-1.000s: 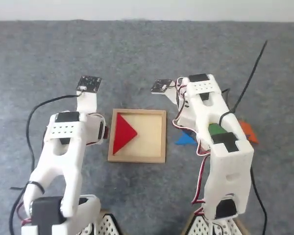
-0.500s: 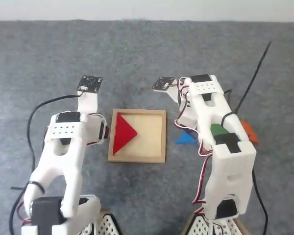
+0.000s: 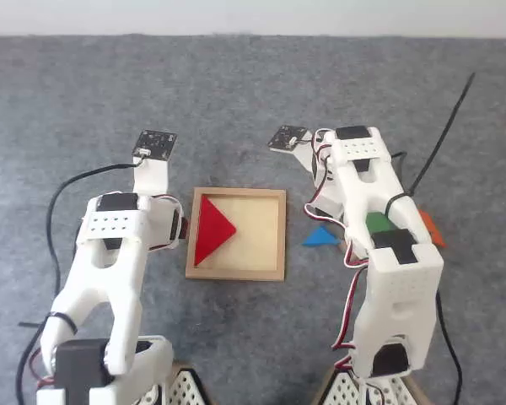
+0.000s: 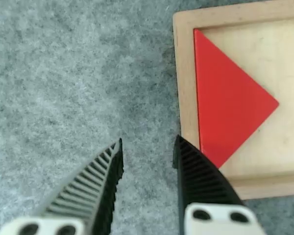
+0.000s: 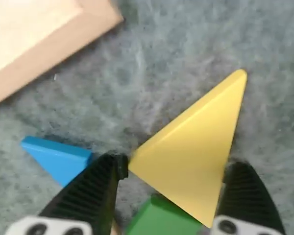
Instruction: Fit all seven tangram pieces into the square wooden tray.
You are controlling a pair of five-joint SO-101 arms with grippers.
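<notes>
High view: tray (image 3: pixel 236 274) holds the red triangle (image 3: pixel 211 229) alone. Blue triangle (image 3: pixel 322 238), green piece (image 3: pixel 377 222) and orange piece (image 3: pixel 432 228) lie on the bench around the right arm.

Left wrist view: left end effector (image 4: pixel 148 142) open and empty, over bare bench, one finger just beside the tray rim. Risk: any descent here clips the rim and shifts the tray.

Right wrist view: right end effector (image 5: pixel 179 169) closed on the yellow triangle (image 5: pixel 196 132). Blue triangle sits just outside one jaw, green piece close behind. Risk: a grip on slanted edges could twist or squirt the piece out, or snag a neighbour.
</notes>
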